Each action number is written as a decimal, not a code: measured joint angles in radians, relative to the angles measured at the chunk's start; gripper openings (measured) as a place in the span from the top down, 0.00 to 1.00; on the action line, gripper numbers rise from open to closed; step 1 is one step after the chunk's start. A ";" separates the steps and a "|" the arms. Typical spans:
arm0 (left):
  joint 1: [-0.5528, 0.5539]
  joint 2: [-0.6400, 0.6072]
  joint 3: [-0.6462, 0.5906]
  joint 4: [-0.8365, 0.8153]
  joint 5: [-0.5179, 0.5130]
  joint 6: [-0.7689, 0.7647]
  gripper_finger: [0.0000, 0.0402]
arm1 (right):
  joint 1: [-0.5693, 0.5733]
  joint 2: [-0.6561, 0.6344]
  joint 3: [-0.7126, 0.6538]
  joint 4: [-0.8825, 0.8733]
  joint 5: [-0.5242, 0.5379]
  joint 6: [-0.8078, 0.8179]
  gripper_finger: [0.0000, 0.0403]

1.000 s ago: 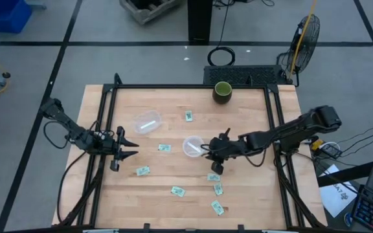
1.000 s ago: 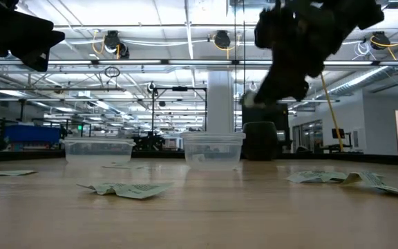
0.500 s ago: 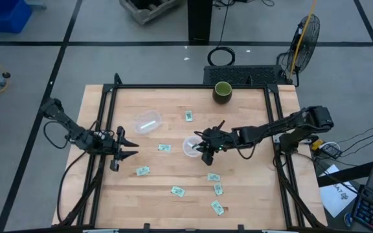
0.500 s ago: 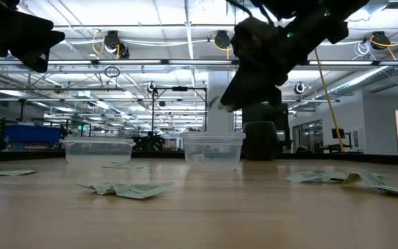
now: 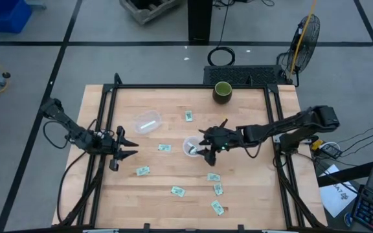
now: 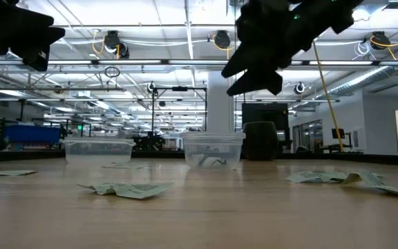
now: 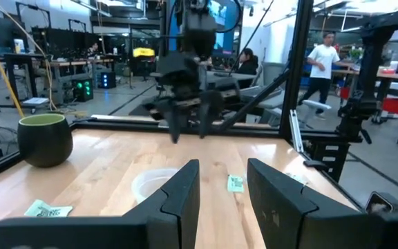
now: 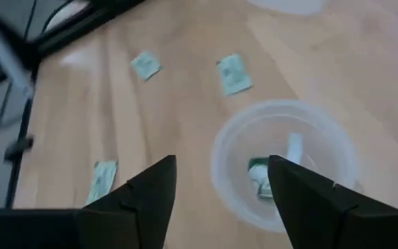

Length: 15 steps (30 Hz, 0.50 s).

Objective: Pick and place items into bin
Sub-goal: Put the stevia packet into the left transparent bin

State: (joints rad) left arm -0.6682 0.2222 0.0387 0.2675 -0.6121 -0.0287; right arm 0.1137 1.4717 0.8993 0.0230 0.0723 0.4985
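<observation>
Small light-green and white packets lie flat on the wooden table: one (image 5: 188, 116) far of centre, two (image 5: 164, 147) (image 5: 142, 171) left of centre, several (image 5: 217, 188) near the right. A clear cup (image 5: 190, 147) stands mid-table with a packet (image 8: 260, 181) in it, also seen in the low view (image 6: 213, 162). My right gripper (image 5: 202, 145) hovers open just above and right of this cup (image 8: 282, 162), holding nothing. My left gripper (image 5: 127, 147) waits open at the table's left edge.
A second clear container (image 5: 147, 122) lies left of and beyond the cup. A dark green cup (image 5: 222, 90) stands at the far edge. A black frame (image 5: 274, 129) borders the table. Bare wood (image 5: 251, 188) shows at the near right. People (image 7: 321, 55) move in the room beyond.
My right gripper has moved slightly up and toward the table's far side, at the clear cup, carrying a packet. It has opened there, and the packet has dropped and now lies in the cup. My left arm has kept still.
</observation>
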 joint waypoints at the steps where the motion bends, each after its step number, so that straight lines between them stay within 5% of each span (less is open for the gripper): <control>1: 0.000 0.000 0.000 0.002 0.000 0.000 0.68 | 0.012 -0.010 0.000 -0.002 0.000 -0.035 0.45; 5: 0.000 0.000 0.000 0.104 0.000 -0.026 0.68 | 0.034 -0.051 0.000 -0.001 0.001 -0.059 0.46; 15: -0.001 0.000 0.000 0.766 0.177 -0.170 0.68 | 0.015 -0.136 -0.001 -0.059 0.034 0.116 0.46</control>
State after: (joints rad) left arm -0.6689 0.2222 0.0387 1.0331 -0.4348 -0.1984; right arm 0.1283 1.3353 0.8982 -0.0357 0.1065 0.6150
